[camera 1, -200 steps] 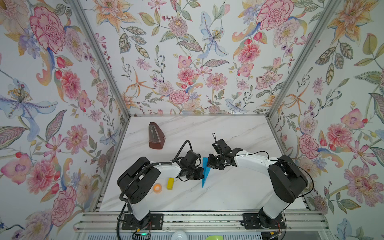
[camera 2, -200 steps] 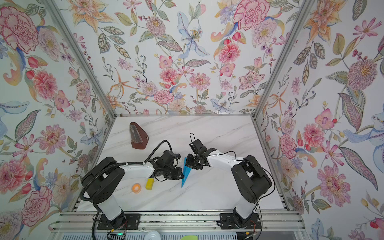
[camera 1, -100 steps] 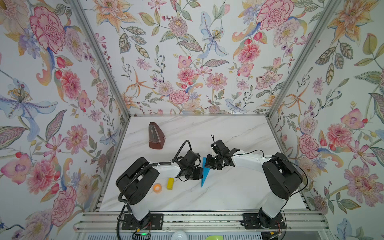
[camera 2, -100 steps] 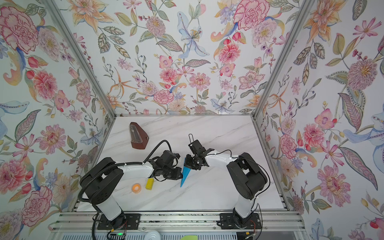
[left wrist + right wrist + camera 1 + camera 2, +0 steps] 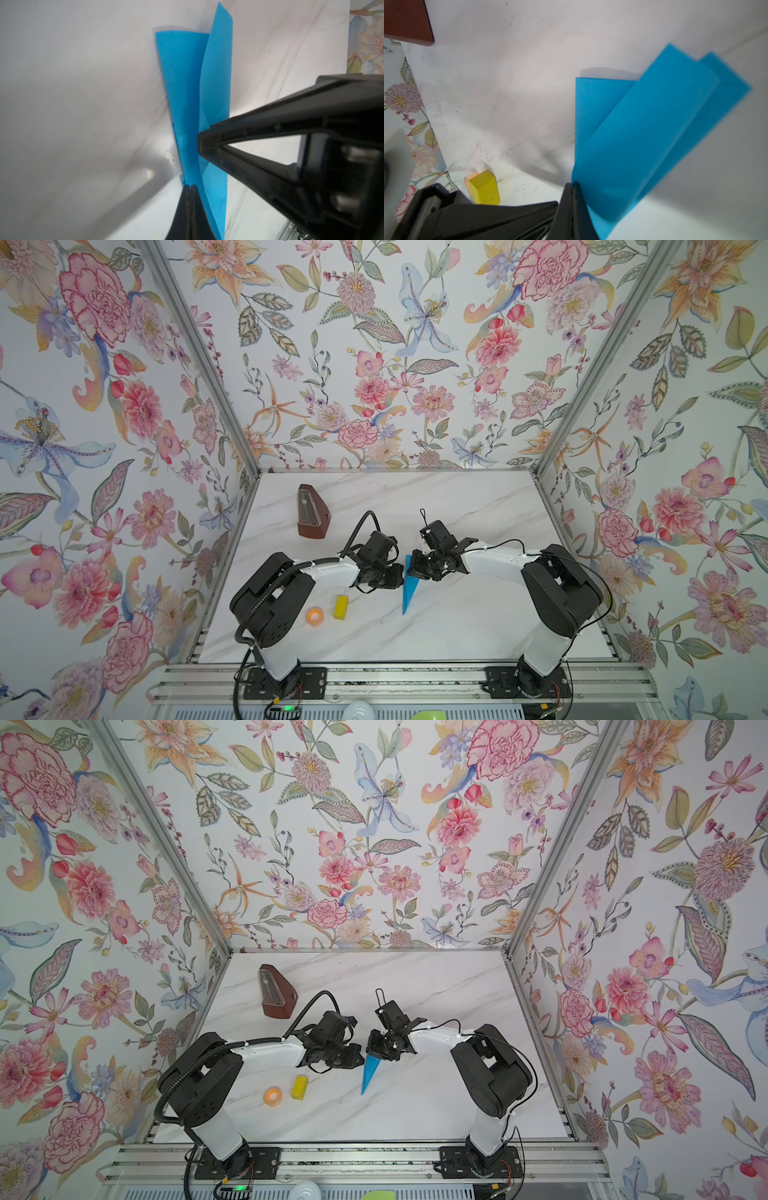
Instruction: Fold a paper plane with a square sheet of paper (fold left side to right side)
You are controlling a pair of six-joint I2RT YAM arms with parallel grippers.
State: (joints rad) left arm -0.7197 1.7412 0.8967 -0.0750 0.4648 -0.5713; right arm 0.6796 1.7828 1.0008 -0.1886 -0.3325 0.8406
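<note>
Left pincer (image 5: 190,188) and right pincer (image 5: 572,187) — both closed — touching the paper plane (image 5: 409,589)

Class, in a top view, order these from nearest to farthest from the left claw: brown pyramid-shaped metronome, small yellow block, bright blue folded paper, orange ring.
1. The bright blue folded paper, right beside the left claw.
2. The small yellow block, left, towards the front edge.
3. Too close to call: the orange ring beyond the block; the brown pyramid-shaped metronome towards the back.

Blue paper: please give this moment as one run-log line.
paper: folded narrow, flap raised | left gripper: shut, at paper | right gripper: shut on paper
</note>
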